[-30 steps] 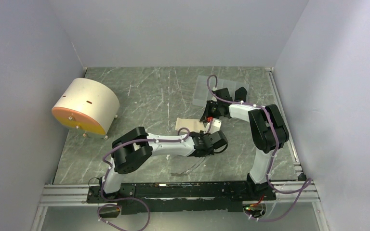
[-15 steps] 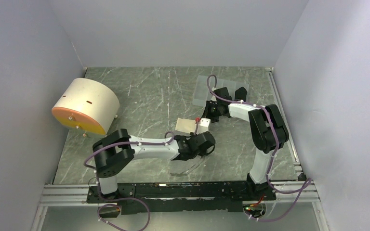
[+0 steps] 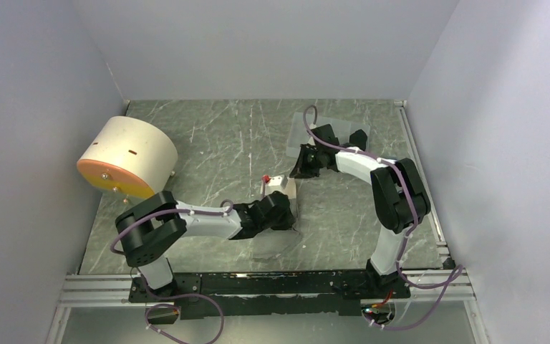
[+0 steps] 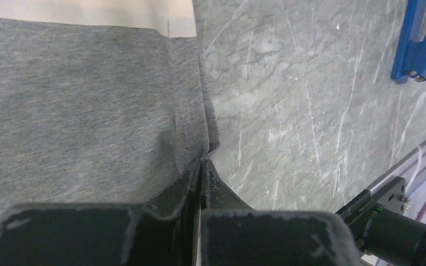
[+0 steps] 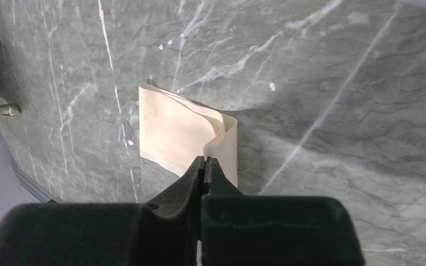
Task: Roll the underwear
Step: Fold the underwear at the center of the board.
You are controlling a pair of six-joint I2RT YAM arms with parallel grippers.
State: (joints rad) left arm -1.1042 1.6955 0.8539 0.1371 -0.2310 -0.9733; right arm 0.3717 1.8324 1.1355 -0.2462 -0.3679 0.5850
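Note:
The underwear is grey cloth point(image 4: 77, 105) with a cream waistband point(image 4: 89, 12). In the top view only its cream part point(image 3: 278, 183) stands out from the green marble table point(image 3: 208, 136). My left gripper point(image 4: 201, 164) is shut on the grey side edge, and the cloth bunches at its tips. From above, the left gripper point(image 3: 293, 213) lies low at mid-table. My right gripper point(image 5: 204, 160) is shut on the folded, curling waistband point(image 5: 172, 130). In the top view the right gripper point(image 3: 298, 172) sits just behind the cloth.
A cream drum with an orange face point(image 3: 125, 158) lies at the left wall. A clear plastic sheet point(image 3: 302, 132) lies at the back and the underwear's grey cloth near the front rail. A blue part point(image 4: 419, 39) shows beside the rail.
Both grippers have closed on the underwear. The left arm has swung left, dragging the cloth with it. The right gripper has followed to the left, and less cream cloth shows now.

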